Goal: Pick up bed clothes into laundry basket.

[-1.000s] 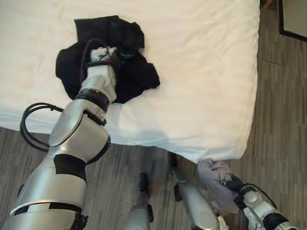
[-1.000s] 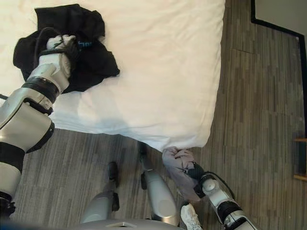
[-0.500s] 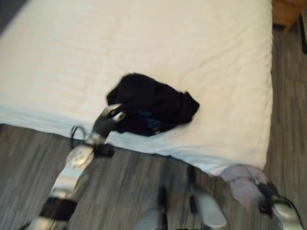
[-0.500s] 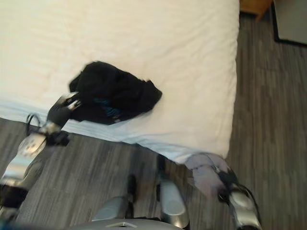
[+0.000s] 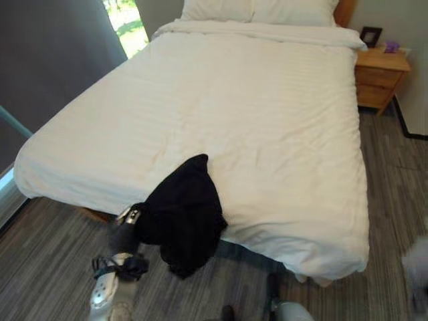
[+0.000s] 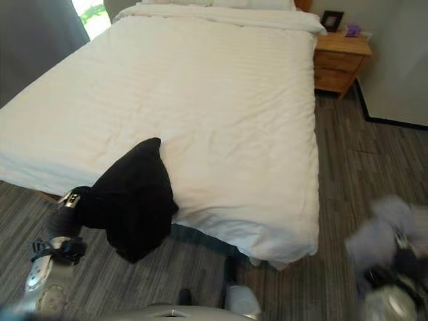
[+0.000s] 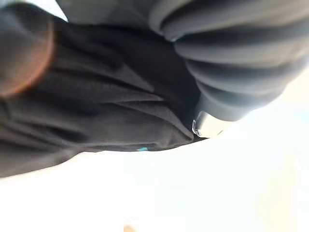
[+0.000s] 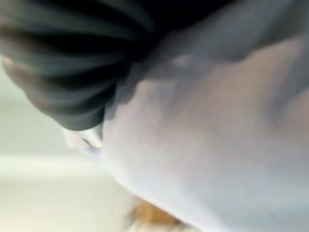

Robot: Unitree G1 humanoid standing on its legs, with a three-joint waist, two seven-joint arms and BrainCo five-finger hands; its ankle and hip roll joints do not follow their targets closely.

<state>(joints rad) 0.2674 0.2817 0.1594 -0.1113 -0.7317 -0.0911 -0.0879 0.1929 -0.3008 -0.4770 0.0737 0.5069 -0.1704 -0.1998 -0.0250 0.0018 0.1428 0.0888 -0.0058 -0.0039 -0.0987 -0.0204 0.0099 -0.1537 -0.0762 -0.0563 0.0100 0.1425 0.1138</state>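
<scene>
Hanging off the near edge of the bed [image 5: 267,120], a black garment [image 5: 184,217] lies partly on the white cover w/ its lower part drooping over the side toward the floor [image 5: 47,261]. Left robot hand [image 5: 125,227] sits at the garment's left edge, just below the mattress line, dark ribbed cover pointing up into the cloth. Head views show black cloth bunched right at the hand; left wrist view has black folds [image 7: 96,106] pressed up against the ribbed cover, white bedding past them. Fingers are curled round the cloth.

Right robot hand [image 6: 394,264] shows low on the right, over the floor beside the bed's near right corner, well apart from the black garment. A pale lilac-grey garment [image 6: 378,234] is bunched on top of it. Right wrist view: pale cloth [image 8: 203,145] lies against the ribbed cover, fingers hidden behind it, so grip can't be read there.

Rest of bed is smooth white striped bedding, pillows [image 5: 257,10] at the far end. Wooden nightstand [image 6: 341,60] stands right of the headboard w/ a small dark frame [image 6: 330,19] and a small purple item [image 6: 352,30] on top. Grey curtain [image 5: 53,60] on far left, w/ a bright window strip [image 5: 125,23] beside it.
</scene>
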